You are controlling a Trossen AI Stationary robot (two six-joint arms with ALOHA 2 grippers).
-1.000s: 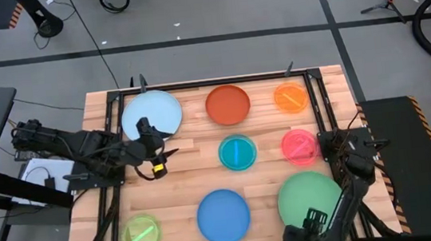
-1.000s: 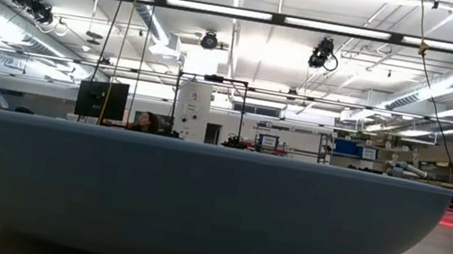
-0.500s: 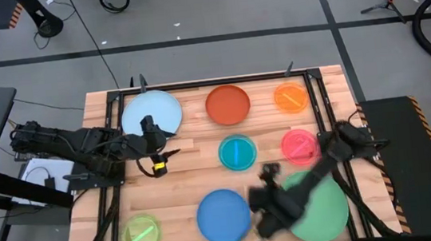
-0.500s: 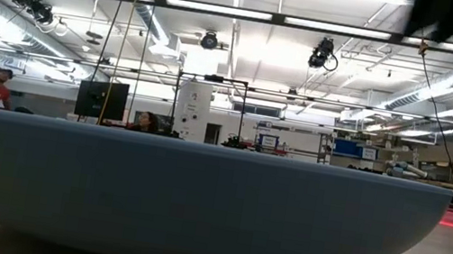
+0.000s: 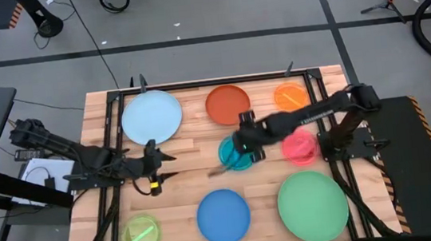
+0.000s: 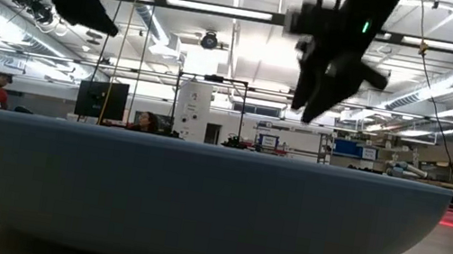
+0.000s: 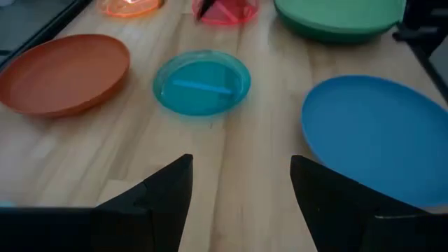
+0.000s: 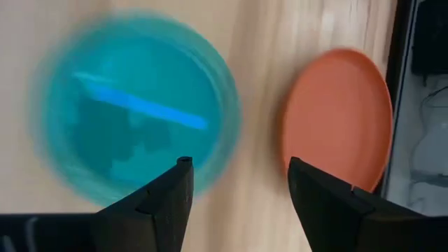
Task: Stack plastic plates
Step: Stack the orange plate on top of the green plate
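Eight plates lie flat on the wooden table: large pale blue [image 5: 151, 117], red-orange [image 5: 227, 104], small orange [image 5: 290, 96], teal [image 5: 238, 146], pink [image 5: 300, 146], blue [image 5: 224, 216], large light green [image 5: 313, 205] and lime [image 5: 141, 234]. No dark green plate is in view. My right gripper [image 5: 243, 135] hangs open above the teal plate [image 8: 133, 112], with the red-orange plate [image 8: 336, 119] beside it. My left gripper [image 5: 168, 165] is open over bare wood near the left edge, pointing toward the teal plate [image 7: 201, 80].
A black frame borders the table's far edge and sides. The blue plate's wall [image 6: 196, 204] fills the low view, with both arms above it. Bare wood lies between the lime and blue plates and around my left gripper. People show in the room far behind.
My right arm has swung quickly from the near right corner, over the light green plate, toward the far left, and now hangs above the teal plate. My left gripper has drawn back from the pale blue plate's rim toward the near edge. No plate has moved.
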